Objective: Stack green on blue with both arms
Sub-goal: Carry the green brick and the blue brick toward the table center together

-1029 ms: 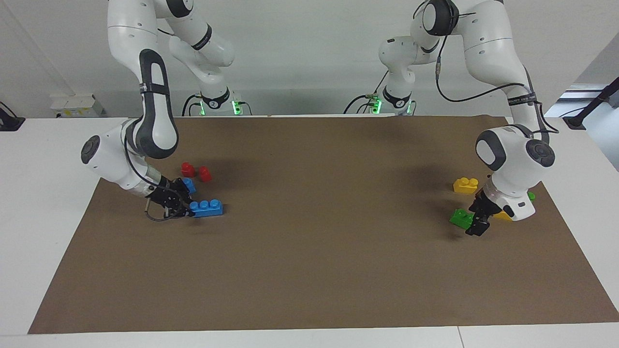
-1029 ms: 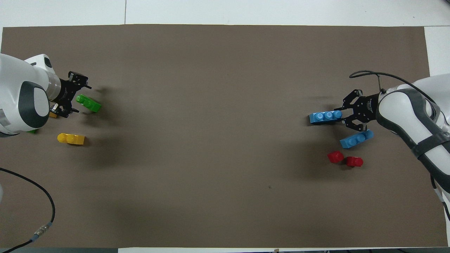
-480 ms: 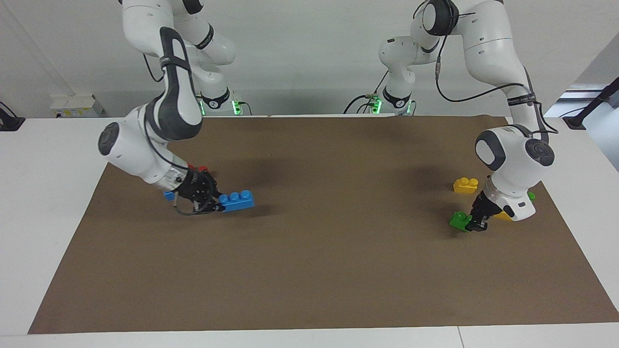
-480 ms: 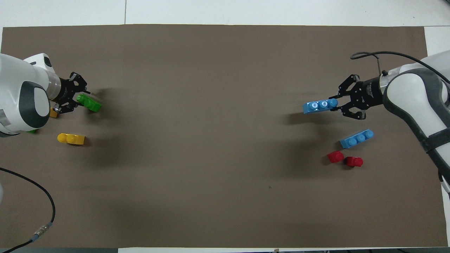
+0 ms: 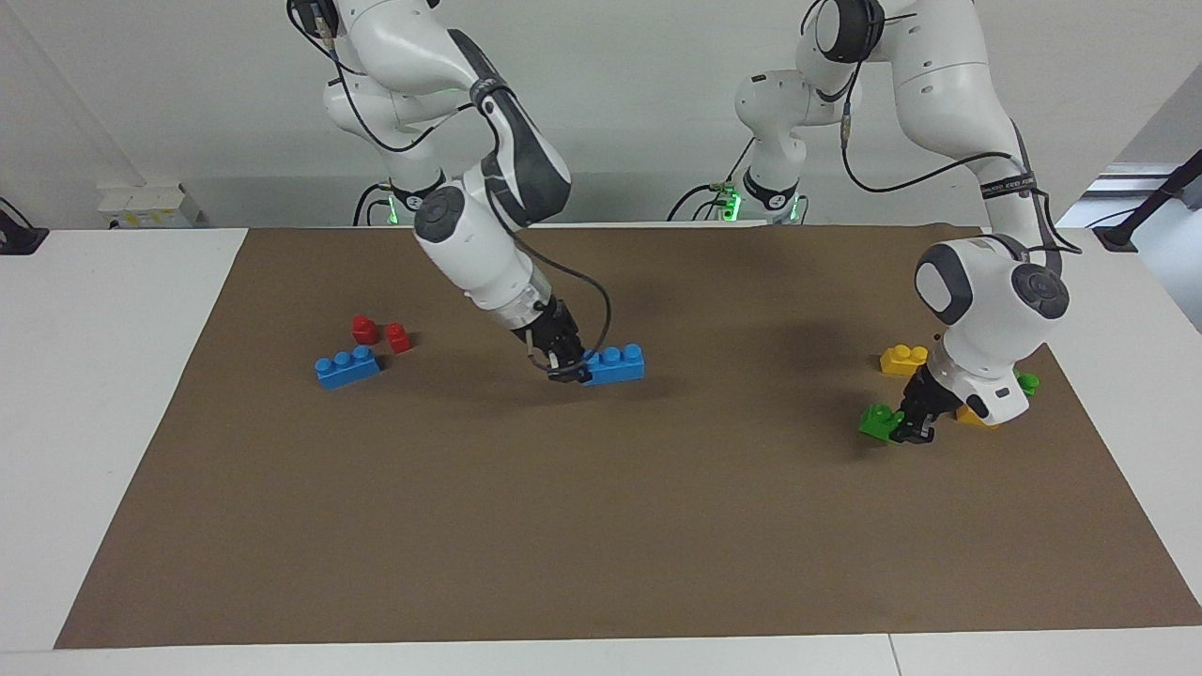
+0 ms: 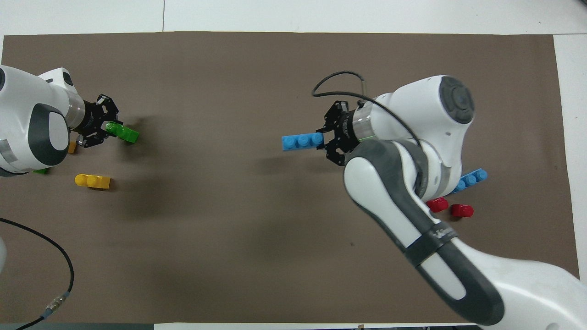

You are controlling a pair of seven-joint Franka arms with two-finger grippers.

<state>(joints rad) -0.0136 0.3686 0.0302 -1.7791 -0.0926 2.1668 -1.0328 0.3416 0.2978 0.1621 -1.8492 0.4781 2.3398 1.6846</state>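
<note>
My left gripper [image 5: 909,424] is shut on one end of the lime-green two-stud brick [image 5: 880,420], held just above the brown mat at the left arm's end; both show in the overhead view, gripper [image 6: 106,129] and brick [image 6: 124,133]. My right gripper [image 5: 568,368] is shut on one end of a sky-blue three-stud brick [image 5: 615,364], held level, studs up, well above the middle of the mat. In the overhead view the right gripper [image 6: 326,140] holds this blue brick [image 6: 300,141] pointing toward the left arm's end.
A second blue brick [image 5: 346,367] and two red pieces [image 5: 365,329] lie at the right arm's end. A yellow brick [image 5: 903,359], another yellow brick [image 5: 972,418] and a second green brick [image 5: 1030,382], both partly hidden, lie by the left arm. A cable [image 6: 55,256] crosses the mat.
My right arm has lifted the blue brick and carried it from the right arm's end to the mat's middle. My left gripper has closed on the green brick and shifted it slightly toward the middle.
</note>
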